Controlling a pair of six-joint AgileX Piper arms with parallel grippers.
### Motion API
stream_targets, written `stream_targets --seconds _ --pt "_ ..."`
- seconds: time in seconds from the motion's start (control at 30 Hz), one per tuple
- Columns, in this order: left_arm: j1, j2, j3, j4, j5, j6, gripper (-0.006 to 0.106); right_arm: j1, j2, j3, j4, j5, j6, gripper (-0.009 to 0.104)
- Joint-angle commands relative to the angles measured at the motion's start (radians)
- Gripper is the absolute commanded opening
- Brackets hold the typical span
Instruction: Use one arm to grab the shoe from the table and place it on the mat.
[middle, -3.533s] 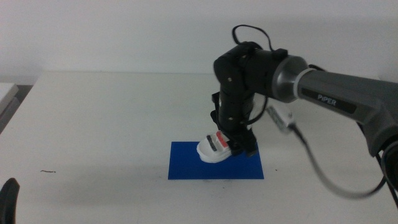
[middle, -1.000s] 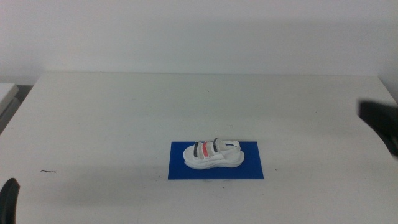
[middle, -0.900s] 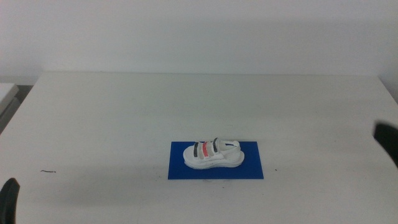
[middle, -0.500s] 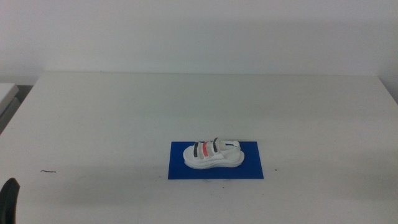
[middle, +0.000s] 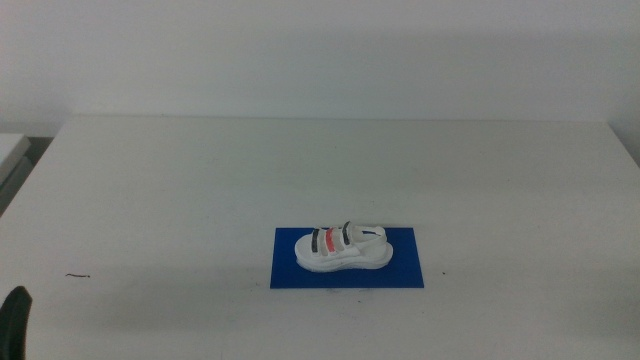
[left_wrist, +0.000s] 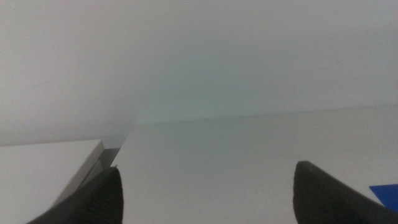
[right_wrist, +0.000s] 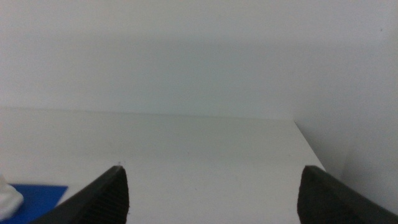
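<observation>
A wide white bench (middle: 200, 180) is seen from above. A dark blue mat (middle: 400, 272) lies flat near its front centre. The white shoe (middle: 342, 248) rests on its sole on the mat, well apart from both grippers. The left gripper (left_wrist: 205, 196) and right gripper (right_wrist: 214, 193) are held spread open, gripping nothing.

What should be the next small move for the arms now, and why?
Probably none beyond staying parked. The shoe lies flat on the mat, fully inside its edges, with nothing gripping it. The left gripper and the right gripper are both open and empty, away from the shoe. The placement looks done, so any further reach would only risk disturbing it.
</observation>
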Motion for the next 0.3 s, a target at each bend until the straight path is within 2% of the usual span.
stream_targets --seconds 0.0,0.27 --pt "0.000 0.005 0.000 -0.004 -0.012 -0.001 0.094 -0.006 -0.004 0.004 0.005 -0.034 -0.007 0.082" --pt "0.000 0.005 0.000 -0.004 -0.012 -0.001 0.094 -0.006 -0.004 0.004 0.015 -0.044 -0.007 0.082"
